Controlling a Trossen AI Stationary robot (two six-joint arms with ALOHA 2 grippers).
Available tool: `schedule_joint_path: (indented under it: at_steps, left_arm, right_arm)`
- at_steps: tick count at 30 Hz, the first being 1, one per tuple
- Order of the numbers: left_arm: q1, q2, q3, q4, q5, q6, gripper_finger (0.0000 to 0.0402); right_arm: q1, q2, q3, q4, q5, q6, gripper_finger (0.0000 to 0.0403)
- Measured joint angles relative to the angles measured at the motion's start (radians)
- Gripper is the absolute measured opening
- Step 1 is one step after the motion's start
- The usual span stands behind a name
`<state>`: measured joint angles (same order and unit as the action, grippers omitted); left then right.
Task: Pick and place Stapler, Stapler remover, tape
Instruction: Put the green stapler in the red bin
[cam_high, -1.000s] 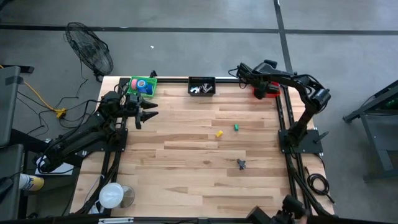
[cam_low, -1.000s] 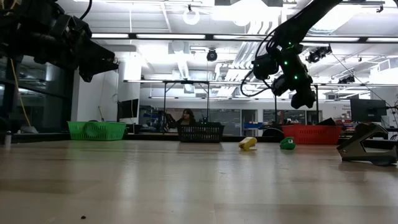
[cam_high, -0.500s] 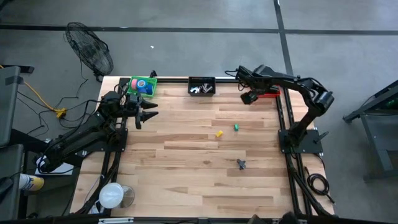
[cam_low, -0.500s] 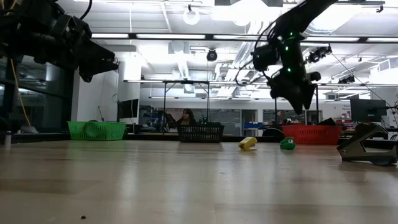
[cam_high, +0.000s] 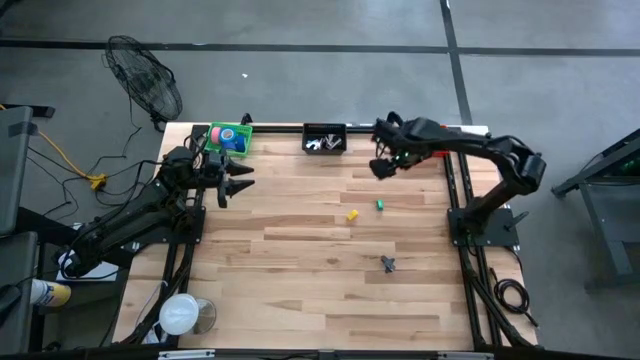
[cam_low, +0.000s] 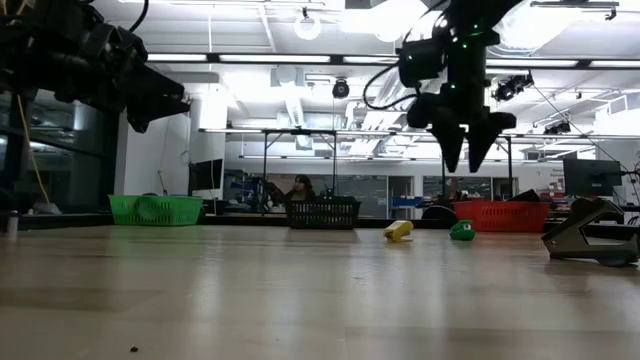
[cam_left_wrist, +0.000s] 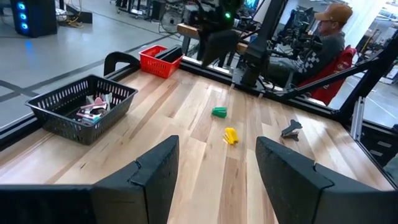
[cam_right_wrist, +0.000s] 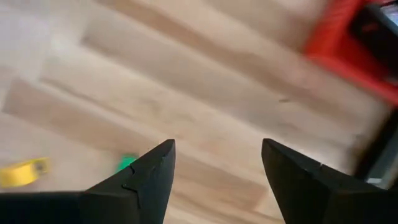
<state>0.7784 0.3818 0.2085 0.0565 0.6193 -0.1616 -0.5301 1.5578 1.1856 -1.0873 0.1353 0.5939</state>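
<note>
floor: grey concrete (cam_high: 300, 30) | ceiling: strip lights (cam_low: 250, 60) | fan (cam_high: 145, 80) beside table

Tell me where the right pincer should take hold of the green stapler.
Come straight down with the right pincer, open above it, and pinch the green stapler across its outer sides. It lies clear on the table, apart from the yellow item.

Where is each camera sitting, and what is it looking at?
High view: overhead, facing straight down; both arms show.
Low view: at tabletop height, facing the room; right gripper hangs above.
Left wrist: looks across the table past its open fingers.
Right wrist: looks down past open fingers.
All four share the yellow item and green stapler.
</note>
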Motion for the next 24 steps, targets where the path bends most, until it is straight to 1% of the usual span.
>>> schedule_joint_path:
  at_steps: [6, 9, 11, 15, 24]
  left_arm:
    - [0.0, 0.0, 0.0, -0.007, 0.03, 0.0, 0.0211]
    - [0.0, 0.0, 0.0, -0.007, 0.056, 0.0, 0.0211]
    - [0.0, 0.0, 0.0, -0.007, 0.069, 0.0, 0.0211]
    - [0.0, 0.0, 0.0, -0.007, 0.085, -0.001, 0.0211]
    - [0.0, 0.0, 0.0, -0.006, 0.078, -0.001, 0.0211]
  right_arm:
    - [0.15, 0.001, -0.096, 0.124, -0.011, 0.139, 0.0231]
    - [0.198, 0.001, -0.159, 0.22, 0.019, 0.214, 0.0231]
    - [0.221, 0.001, -0.201, 0.29, 0.04, 0.26, 0.0231]
    - [0.249, 0.001, -0.278, 0.416, 0.045, 0.326, 0.0231]
    - [0.308, 0.002, -0.383, 0.53, 0.101, 0.42, 0.0231]
